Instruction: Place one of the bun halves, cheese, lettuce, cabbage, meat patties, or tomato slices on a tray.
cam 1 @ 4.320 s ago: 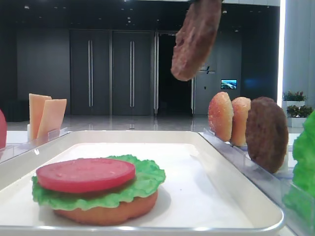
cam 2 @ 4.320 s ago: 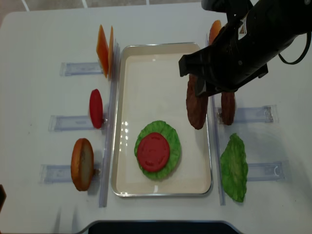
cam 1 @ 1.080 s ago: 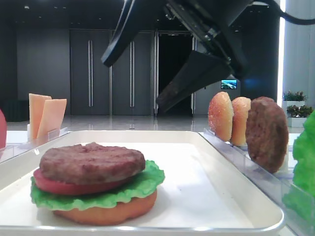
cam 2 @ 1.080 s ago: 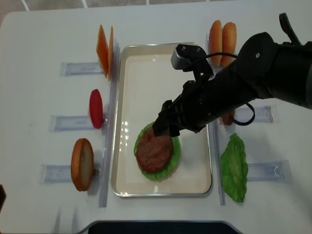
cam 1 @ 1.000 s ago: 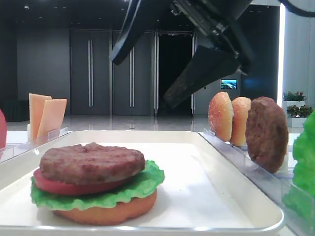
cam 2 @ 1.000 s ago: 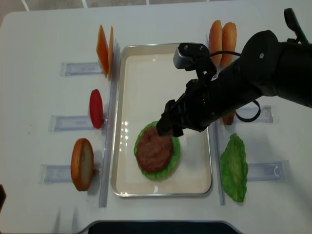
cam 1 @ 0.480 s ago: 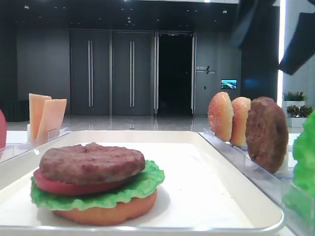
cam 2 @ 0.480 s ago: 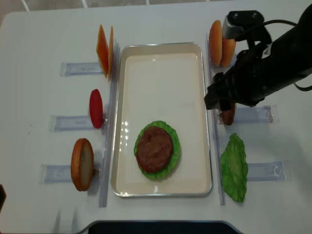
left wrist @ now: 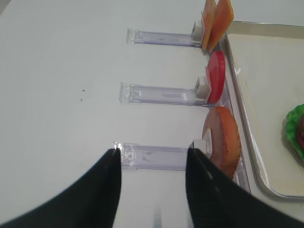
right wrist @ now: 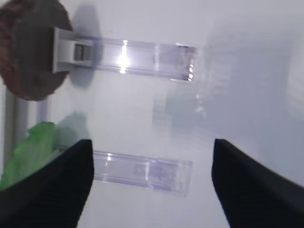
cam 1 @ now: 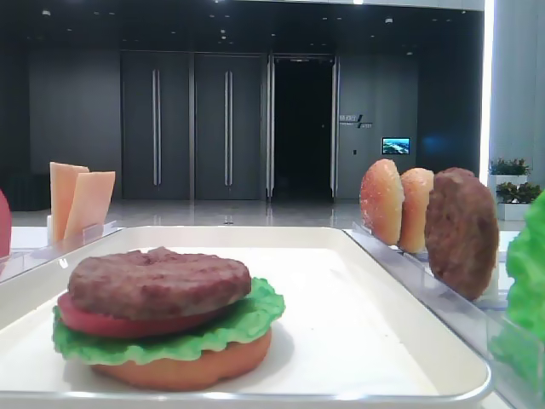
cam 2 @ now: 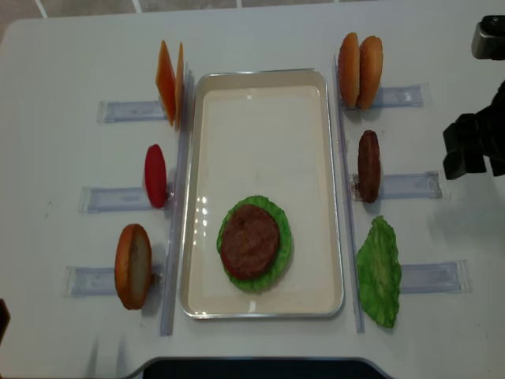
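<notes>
Far left, left gripper: fingers spread, nothing between them, hovering over bare table beside the left racks
Left racks, far to near: cheese, spare tomato, left bun, each standing on edge with its flat faces turned left and right
Tray: between the two rows of racks, its long axis running away from the robot
Stack: on the near half of the tray; bottom bun, lettuce, tomato, then top patty lying flat, with no gripper touching it
Right racks, far to near: right buns and spare patty on edge; loose leaf also on edge
Right gripper: released and empty, over bare table to the right of the spare patty's rack, well apart from the tray
Step, as a judgement: the patty layer looks placed and the next piece is not yet chosen
Key relation: cheese would suit next, and it lies ahead of the left gripper and to its right, at the far end of the left row, so the left arm is nearer
Approach, as a judgement: the slices' thin edges point up, so the fingers would close across the left and right faces
</notes>
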